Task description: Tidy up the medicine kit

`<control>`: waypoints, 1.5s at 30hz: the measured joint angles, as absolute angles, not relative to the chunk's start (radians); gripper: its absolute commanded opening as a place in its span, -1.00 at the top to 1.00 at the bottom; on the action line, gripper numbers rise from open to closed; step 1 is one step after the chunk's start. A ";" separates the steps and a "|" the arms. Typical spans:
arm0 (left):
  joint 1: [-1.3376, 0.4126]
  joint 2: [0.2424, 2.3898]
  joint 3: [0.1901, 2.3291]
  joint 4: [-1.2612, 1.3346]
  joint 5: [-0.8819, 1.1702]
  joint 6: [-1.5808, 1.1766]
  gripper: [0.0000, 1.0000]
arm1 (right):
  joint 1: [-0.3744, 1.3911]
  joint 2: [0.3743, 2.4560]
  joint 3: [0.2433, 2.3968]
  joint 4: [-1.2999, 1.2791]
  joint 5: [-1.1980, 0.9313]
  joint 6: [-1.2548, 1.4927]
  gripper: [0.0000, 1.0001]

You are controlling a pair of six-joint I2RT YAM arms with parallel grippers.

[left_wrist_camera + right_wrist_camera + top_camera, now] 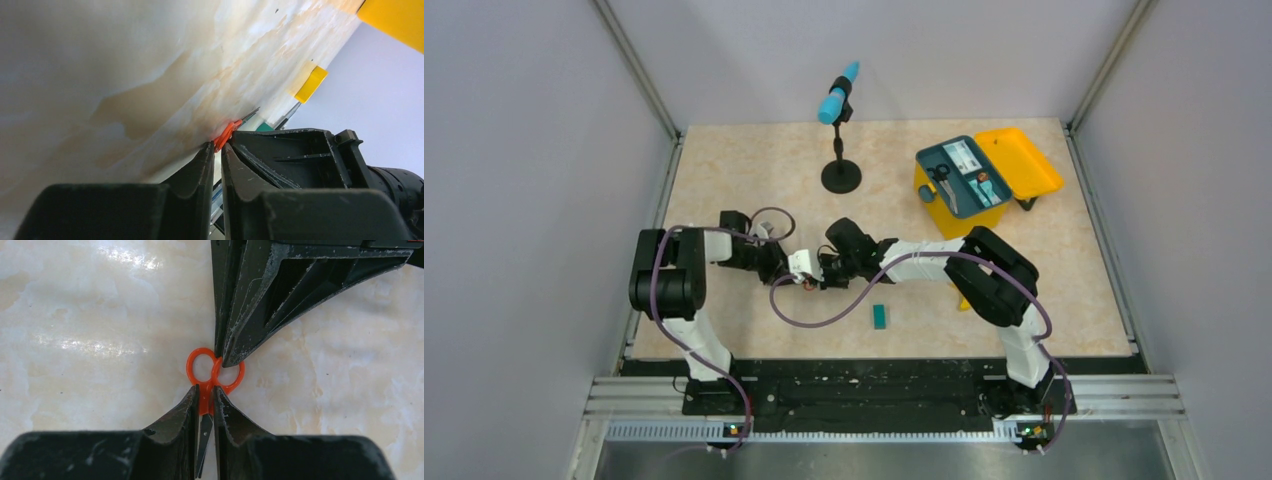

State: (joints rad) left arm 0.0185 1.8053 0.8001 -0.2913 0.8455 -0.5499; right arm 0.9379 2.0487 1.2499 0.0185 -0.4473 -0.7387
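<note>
Small orange-handled scissors (205, 401) lie low over the marble table between both grippers, and show in the top view (808, 282). My right gripper (206, 392) is shut on the scissors' neck just below the handle rings, with the blades running back between its fingers. My left gripper (218, 146) comes from the opposite side and its tips pinch the orange handle (226, 134) where the rings meet. In the top view the left gripper (796, 268) and right gripper (822, 272) meet at mid-table. The medicine kit (929, 195), yellow with its lid (1024, 160) open and a teal tray, stands at the far right.
A black microphone stand (841, 150) with a blue head stands at the back centre. A small teal block (879, 316) lies near the front, right of the grippers. A small yellow piece (310, 84) shows beyond the scissors in the left wrist view.
</note>
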 measured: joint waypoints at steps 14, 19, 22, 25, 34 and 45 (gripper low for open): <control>0.015 1.909 0.881 -0.276 0.938 -0.480 1.00 | 0.932 2.043 1.251 0.027 -0.405 -0.698 0.11; 0.011 1.911 0.886 -0.276 0.950 -0.419 1.00 | 0.876 2.024 1.252 -0.048 -0.471 -0.575 -0.07; 0.011 1.917 0.886 -0.267 0.970 -0.397 1.00 | 0.834 2.023 1.253 -0.081 -0.521 -0.523 -0.10; 0.011 1.924 0.882 -0.245 0.994 -0.385 1.00 | 0.814 2.023 1.263 -0.105 -0.553 -0.496 -0.14; 0.011 1.924 0.846 -0.179 1.045 -0.336 1.00 | 0.813 2.059 1.312 -0.138 -0.653 -0.430 -0.19; 0.011 1.875 0.778 -0.096 1.118 -0.360 1.00 | 0.808 2.078 1.324 -0.126 -0.700 -0.376 -0.17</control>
State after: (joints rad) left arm 0.0113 1.8751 0.7784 -0.0963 1.1179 -0.3603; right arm 0.8082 2.0777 1.3243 -0.1261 -0.6998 -0.3756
